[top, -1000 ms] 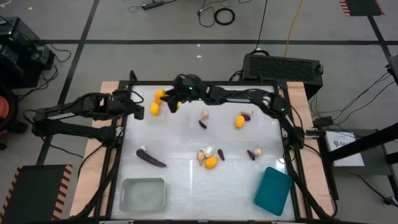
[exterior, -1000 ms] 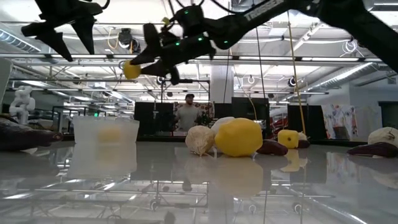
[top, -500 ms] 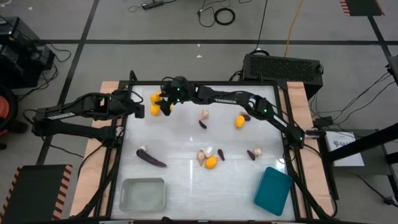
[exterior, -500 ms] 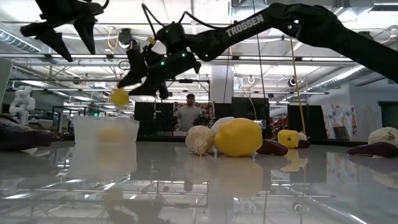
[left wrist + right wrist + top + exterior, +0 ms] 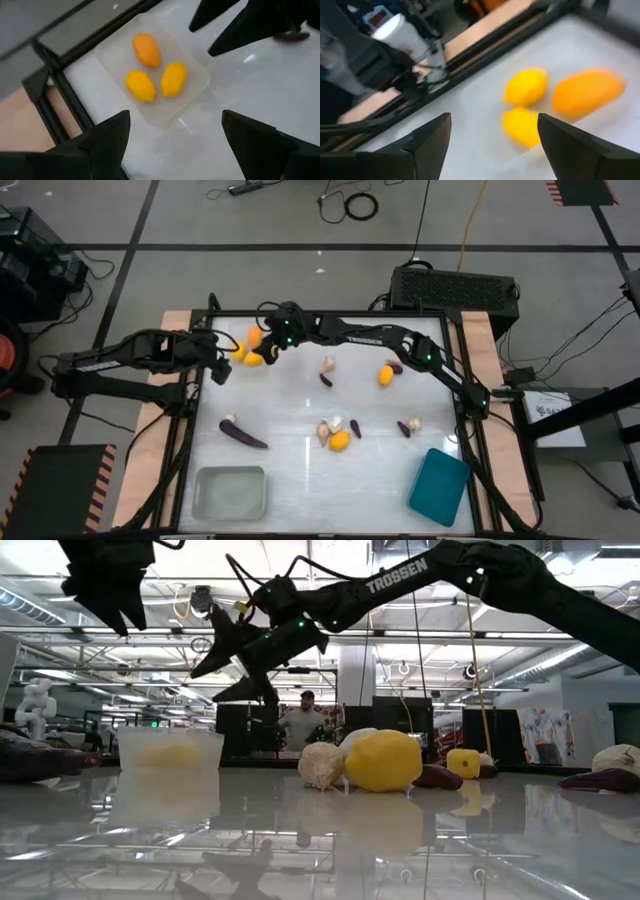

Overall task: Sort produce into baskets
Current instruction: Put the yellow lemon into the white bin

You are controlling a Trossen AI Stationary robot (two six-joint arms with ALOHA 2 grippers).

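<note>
The small clear tray (image 5: pixel 250 350) stands at the table's far left and holds three orange-yellow fruits (image 5: pixel 147 49) (image 5: pixel 140 85) (image 5: pixel 173 78); they also show in the right wrist view (image 5: pixel 526 86). My right gripper (image 5: pixel 272 340) hangs open and empty just above the tray's right side, and also shows in the low view (image 5: pixel 240 650). My left gripper (image 5: pixel 215 365) is open and empty, in the air at the tray's left near side (image 5: pixel 175 145). The rest of the produce lies on the table.
A long dark eggplant (image 5: pixel 243 434) lies left of centre. A bulb and a yellow fruit (image 5: pixel 338 440) lie mid-table. Another fruit (image 5: pixel 386 374), bulbs (image 5: pixel 328 364) and tiny eggplants (image 5: pixel 325 379) are scattered right of the tray. A greyish tray (image 5: pixel 231 491) and a teal tray (image 5: pixel 439 485) stand near the front edge.
My right gripper has come down a little over the clear tray with a yellow fruit and let it go. The fruit has fallen into the tray beside the other two. My left gripper has turned a little beside the tray.
</note>
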